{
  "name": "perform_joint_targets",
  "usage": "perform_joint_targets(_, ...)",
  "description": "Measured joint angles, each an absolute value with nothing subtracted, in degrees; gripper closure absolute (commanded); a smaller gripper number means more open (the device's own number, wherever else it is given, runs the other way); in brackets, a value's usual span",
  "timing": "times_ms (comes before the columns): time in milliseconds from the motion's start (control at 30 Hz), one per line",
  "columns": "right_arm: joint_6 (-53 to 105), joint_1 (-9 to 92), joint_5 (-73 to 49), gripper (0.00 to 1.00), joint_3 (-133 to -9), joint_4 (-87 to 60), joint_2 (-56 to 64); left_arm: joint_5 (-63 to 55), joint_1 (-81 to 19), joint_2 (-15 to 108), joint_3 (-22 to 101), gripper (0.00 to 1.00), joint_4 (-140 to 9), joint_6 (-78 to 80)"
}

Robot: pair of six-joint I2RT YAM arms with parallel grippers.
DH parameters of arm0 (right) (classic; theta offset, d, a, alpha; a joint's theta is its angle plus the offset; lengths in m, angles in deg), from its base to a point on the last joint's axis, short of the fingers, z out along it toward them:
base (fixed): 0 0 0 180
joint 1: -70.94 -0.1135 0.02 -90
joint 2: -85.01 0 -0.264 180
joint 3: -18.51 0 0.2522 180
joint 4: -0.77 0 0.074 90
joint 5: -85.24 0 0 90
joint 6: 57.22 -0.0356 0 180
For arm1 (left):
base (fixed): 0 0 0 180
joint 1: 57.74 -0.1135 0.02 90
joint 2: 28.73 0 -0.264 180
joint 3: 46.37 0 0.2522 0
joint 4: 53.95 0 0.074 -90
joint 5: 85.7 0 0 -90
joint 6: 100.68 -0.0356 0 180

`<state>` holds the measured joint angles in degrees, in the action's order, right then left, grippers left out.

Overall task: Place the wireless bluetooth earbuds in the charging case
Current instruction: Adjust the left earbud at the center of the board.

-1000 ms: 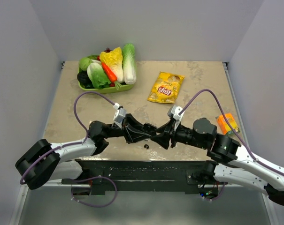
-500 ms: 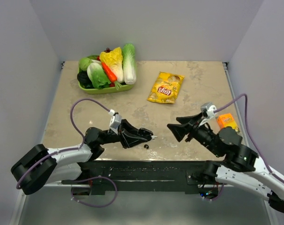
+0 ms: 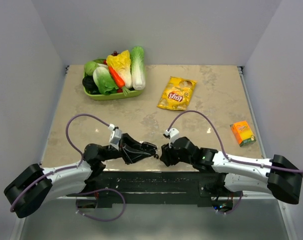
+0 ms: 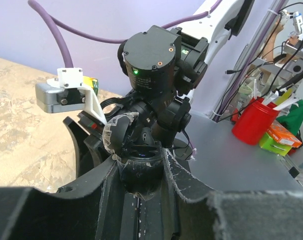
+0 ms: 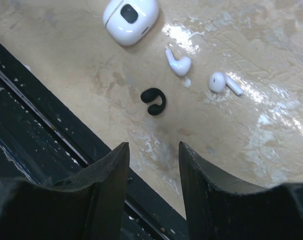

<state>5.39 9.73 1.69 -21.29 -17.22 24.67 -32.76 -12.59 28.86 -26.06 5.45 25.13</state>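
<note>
My left gripper (image 3: 150, 148) (image 4: 139, 157) is shut on a small dark round charging case (image 4: 138, 176) with its lid up. It holds the case high by the table's front edge. My right gripper (image 3: 163, 153) (image 5: 152, 150) is open and empty, right across from the left gripper and pointing down at the table. In the right wrist view, just beyond its fingertips, lies a dark C-shaped earbud (image 5: 153, 101). Past it lie two white stemmed earbuds (image 5: 179, 64) (image 5: 224, 82) and a closed white case (image 5: 130, 17). In the top view the arms hide these.
A green tray of vegetables (image 3: 91, 93) stands at the back left. A yellow chips bag (image 3: 176, 93) lies mid-back and an orange box (image 3: 242, 133) at the right. The black front rail (image 3: 151, 180) (image 5: 31, 125) runs just under both grippers.
My right arm swung from the right side back to the middle and dropped low beside the left gripper. My left gripper, still holding the case, drew slightly nearer to the front edge.
</note>
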Motion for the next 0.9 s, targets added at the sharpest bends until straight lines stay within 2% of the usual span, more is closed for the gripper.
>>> perform_joint_targets(233,5.89,9.45,1.69,0.53,-22.34,-9.66,16.19,-32.47,-12.59,27.24,-27.79,1.00,5.45,25.11)
perform_joint_targets(433,5.98,9.45,1.65,0.59,-23.13,-5.53,8.45,-32.45,-12.59,26.63,-28.01,1.00,5.45,25.11)
perform_joint_targets(633,6.22,9.43,1.91,0.69,-25.27,-3.43,4.37,-32.43,-12.59,25.86,-28.58,1.00,5.48,25.11)
perform_joint_targets(900,6.15,9.19,4.93,0.72,-25.58,-3.52,3.78,-32.30,-12.59,25.58,-28.80,1.00,5.45,25.11)
